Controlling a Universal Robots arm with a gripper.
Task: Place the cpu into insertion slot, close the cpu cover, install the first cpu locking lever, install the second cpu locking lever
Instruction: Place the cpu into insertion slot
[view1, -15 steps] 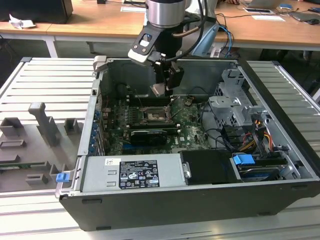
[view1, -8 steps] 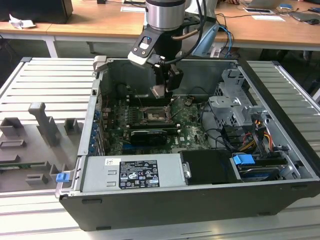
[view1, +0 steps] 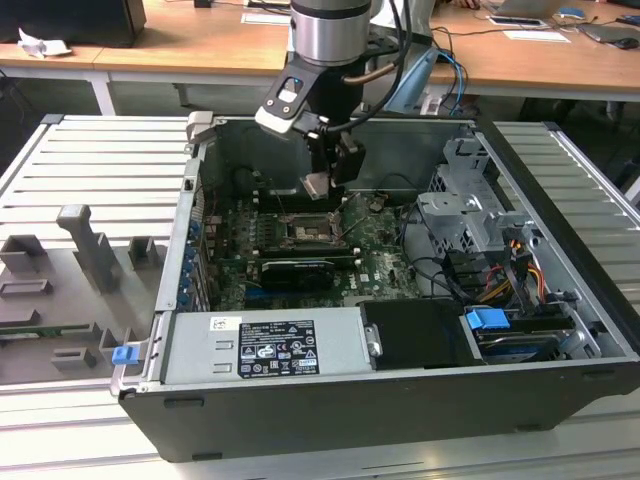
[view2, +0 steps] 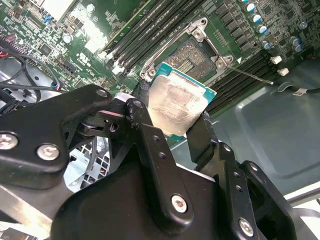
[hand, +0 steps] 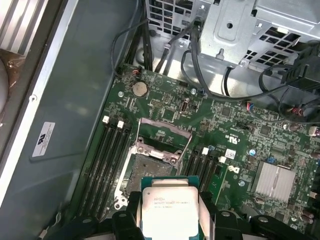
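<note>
Silver-grey and flat, the small square metal cpu (view2: 182, 100) is pinched by its edges in the black gripper (view2: 174, 109), above the uncovered square black insertion slot (view2: 192, 52); we judge this keeps its underside free.

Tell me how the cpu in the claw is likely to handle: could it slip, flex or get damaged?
The cpu looks like a thin rigid plate, so it probably won't flex. The claw pinches only its edges, and its metal face looks smooth, so it might slip or twist if bumped. It's small and flat, likely light.
</note>
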